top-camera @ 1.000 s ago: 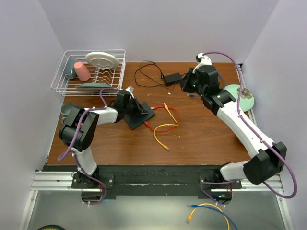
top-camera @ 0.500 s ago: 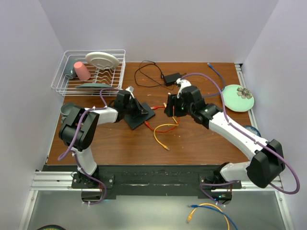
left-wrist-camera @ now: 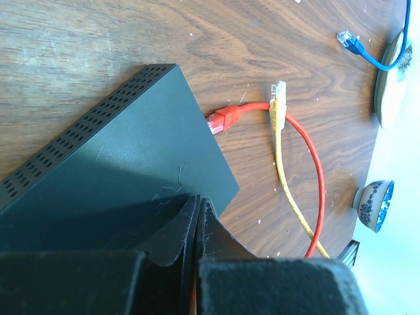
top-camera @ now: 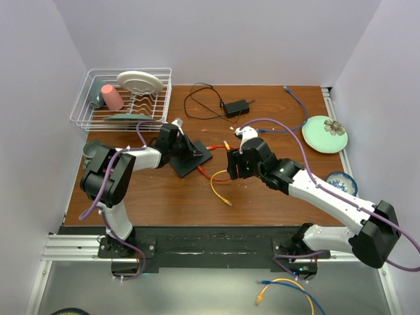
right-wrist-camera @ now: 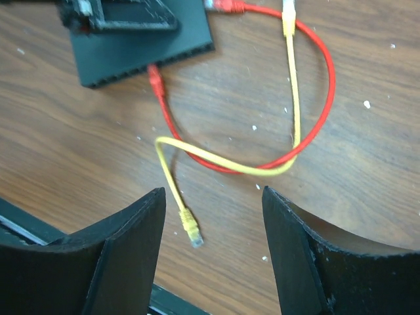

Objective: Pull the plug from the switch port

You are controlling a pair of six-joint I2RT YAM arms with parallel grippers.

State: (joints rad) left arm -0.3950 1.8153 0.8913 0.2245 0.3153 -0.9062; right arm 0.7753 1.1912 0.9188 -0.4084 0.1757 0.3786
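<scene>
- Two jaws of the right gripper [right-wrist-camera: 211, 197] stand wide apart, holding nothing, hovering nearer than the switch [top-camera: 192, 157], over the loose yellow cable [right-wrist-camera: 292, 85];
- red plug [right-wrist-camera: 155, 77] meets the switch's near edge, where the switch port [right-wrist-camera: 177, 58] likely sits; a second red plug [left-wrist-camera: 222, 119] meets its right-hand edge; how deep either sits, I cannot tell;
- plug body looks small, hard, probably latched, its cord limp; best pinched on the boot just beside the switch, never the cord;
- switch seems light, apt to slide;
- left gripper [left-wrist-camera: 197, 207], fingers together, tips resting on the switch's top toward its right side.
</scene>
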